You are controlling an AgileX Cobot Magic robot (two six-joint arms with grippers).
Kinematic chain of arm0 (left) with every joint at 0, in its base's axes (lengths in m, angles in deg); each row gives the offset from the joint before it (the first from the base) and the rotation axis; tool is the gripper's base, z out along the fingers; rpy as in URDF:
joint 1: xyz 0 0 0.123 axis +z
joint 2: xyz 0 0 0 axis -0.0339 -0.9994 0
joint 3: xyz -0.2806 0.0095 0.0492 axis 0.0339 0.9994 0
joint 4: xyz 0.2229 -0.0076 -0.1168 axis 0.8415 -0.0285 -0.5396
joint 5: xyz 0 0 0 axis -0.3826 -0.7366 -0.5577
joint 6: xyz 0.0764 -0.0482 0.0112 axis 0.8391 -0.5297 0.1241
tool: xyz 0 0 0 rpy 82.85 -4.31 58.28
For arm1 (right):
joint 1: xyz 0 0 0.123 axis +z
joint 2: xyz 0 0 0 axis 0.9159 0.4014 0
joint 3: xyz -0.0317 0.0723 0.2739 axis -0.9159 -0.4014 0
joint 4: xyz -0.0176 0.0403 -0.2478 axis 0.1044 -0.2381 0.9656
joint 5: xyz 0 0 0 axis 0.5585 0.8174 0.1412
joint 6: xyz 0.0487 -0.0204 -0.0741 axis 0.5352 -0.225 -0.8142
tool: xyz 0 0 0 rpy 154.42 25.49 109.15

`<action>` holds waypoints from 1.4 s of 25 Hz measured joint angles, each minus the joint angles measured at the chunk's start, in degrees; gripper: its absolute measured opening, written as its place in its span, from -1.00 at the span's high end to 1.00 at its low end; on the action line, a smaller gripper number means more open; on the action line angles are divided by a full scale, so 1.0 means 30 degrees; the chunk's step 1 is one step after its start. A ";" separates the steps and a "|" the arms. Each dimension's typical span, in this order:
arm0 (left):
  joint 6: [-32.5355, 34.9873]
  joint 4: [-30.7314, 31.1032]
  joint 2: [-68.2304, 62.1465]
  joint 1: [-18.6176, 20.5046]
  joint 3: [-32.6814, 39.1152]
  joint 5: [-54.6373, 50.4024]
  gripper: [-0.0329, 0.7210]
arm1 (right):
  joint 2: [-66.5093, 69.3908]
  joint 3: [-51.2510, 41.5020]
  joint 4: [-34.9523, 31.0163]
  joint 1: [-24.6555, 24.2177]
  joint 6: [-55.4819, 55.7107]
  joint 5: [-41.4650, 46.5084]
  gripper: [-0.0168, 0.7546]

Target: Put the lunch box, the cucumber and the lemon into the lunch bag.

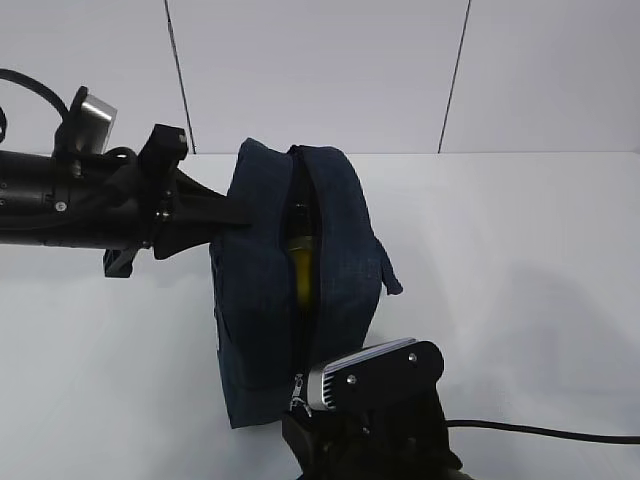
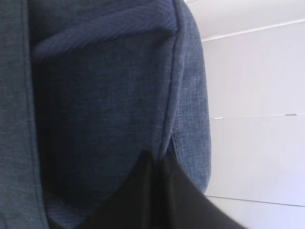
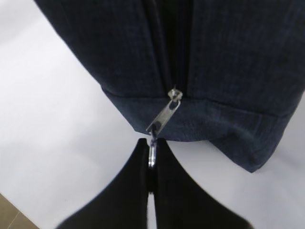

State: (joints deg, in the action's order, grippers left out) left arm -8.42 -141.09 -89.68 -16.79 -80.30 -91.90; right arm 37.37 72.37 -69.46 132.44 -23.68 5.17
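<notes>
The dark navy lunch bag (image 1: 260, 290) stands upright on the white table, its black zipper (image 1: 300, 200) running down the face toward me. The zipper gapes in the upper part, and something yellow (image 1: 301, 268) shows in the gap; I cannot tell if it is the lemon. The lunch box and the cucumber are hidden. My left gripper (image 1: 238, 215) is shut on the bag's left side, its tips (image 2: 156, 160) at a piped seam of the lunch bag (image 2: 95, 119). My right gripper (image 3: 151, 148) is shut on the silver ring pull (image 3: 152, 155), at the bottom end of the zipper.
The white table (image 1: 520, 280) extends to the right of the bag and meets a white panelled wall (image 1: 320, 70) behind. The right wrist camera housing (image 1: 375, 375) sits just in front of the bag's lower corner. A black cable (image 1: 540, 432) trails right.
</notes>
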 joint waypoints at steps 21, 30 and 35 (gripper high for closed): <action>0.0000 0.0118 0.0000 0.0000 0.0000 0.0356 0.93 | -0.1963 -0.0003 -0.1422 0.0000 -0.4368 0.0542 0.94; 0.0000 0.0232 0.0000 0.0000 0.0000 0.0402 0.93 | -0.2178 0.0654 -0.1633 0.0000 -0.6986 0.1783 0.94; 0.0000 0.0232 0.0000 0.0000 0.0000 0.0402 0.93 | -0.2939 0.0654 -0.2834 -0.0026 -0.9496 0.1916 0.94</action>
State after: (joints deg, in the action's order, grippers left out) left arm -8.42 -140.40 -89.68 -16.79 -80.30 -90.69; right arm 28.55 74.33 -77.96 132.36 -52.16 10.92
